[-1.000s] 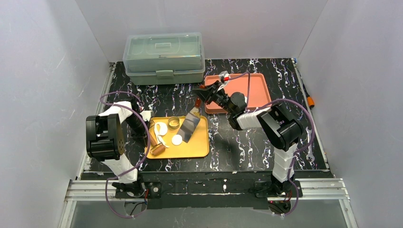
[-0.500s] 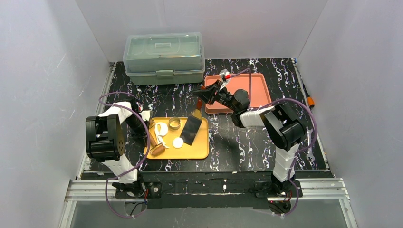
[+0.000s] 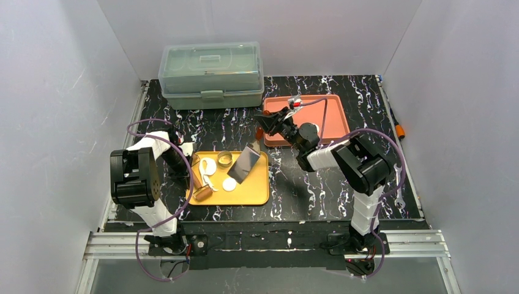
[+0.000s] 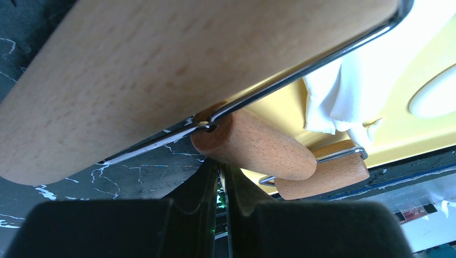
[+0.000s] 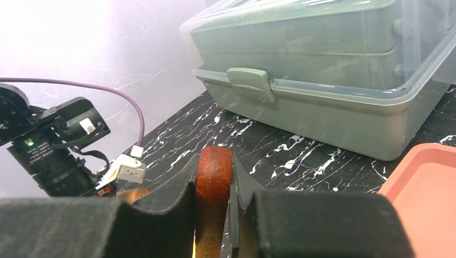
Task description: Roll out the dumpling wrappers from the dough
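Now the right pincer (image 5: 214, 183) clamps the smooth reddish wooden handle of the steel scraper (image 3: 245, 163); left pincer (image 4: 219, 169) fingers close together, grip unclear. A thin round white dumpling wrapper lies flat on the yellow tray (image 3: 254, 191).

The left arm (image 3: 136, 177) is bent up like an elbow. The left gripper (image 3: 185, 152) sits low, its jaws almost touching. The right arm (image 3: 361, 168) reaches forward and to the left. The right gripper (image 5: 215, 188) squeezes its jaws on a round red-brown wooden handle (image 5: 214, 172).
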You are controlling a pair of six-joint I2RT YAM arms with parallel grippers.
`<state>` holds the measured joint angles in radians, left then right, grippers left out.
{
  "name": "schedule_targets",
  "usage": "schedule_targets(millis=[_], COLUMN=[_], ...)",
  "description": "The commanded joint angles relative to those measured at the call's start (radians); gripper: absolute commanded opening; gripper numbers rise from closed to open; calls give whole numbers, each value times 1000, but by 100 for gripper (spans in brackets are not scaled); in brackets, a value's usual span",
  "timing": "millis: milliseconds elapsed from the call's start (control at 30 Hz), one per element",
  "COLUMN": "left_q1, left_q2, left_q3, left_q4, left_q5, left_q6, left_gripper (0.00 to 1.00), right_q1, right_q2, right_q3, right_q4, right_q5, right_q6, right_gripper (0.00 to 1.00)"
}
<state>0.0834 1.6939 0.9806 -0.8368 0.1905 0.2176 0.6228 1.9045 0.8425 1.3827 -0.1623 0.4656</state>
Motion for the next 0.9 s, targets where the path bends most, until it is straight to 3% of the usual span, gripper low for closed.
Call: schedule_targets(millis=[0,167,567,867], left_q1=[7,6,6,6], left_q2=[31,30,31,33], left_q3=[-31,-33,-35,-37], left_q4=[152,156,163,169], left_q5=[-49,-51,-52,-58], left_q6=[25,25,21,16], left_gripper=[0,0,0,0], right_q1=[4,10,39,40], right_q2=[77,87,144,161], right_q3=[22,58,93,95], right_q4=[-2,-59,-77,-107], right_q5=[-38,-187,-323,-280], right_q6=[-151,-157,-103,-73], right_gripper=[1,1,1,1])
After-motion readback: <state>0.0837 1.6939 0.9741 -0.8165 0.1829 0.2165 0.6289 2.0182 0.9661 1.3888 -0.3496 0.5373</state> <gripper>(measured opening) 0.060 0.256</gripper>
